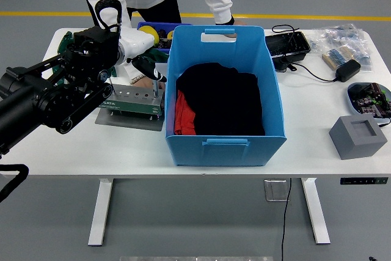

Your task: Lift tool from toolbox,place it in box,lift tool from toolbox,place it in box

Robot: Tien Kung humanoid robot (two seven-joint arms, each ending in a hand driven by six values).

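The green toolbox lies on a grey mat left of the big blue box. My left hand hovers over the toolbox's right end, its fingers curled around a dark-handled tool whose thin shaft points down at the toolbox. The tool is just left of the blue box's left wall. Black and red cloth fills the bottom of the box. My right hand does not show.
A person stands at the far side, one hand resting behind the blue box. A blue bin with yellow parts sits behind my hand. On the right are a black tray, a power adapter, parts bags and a grey block.
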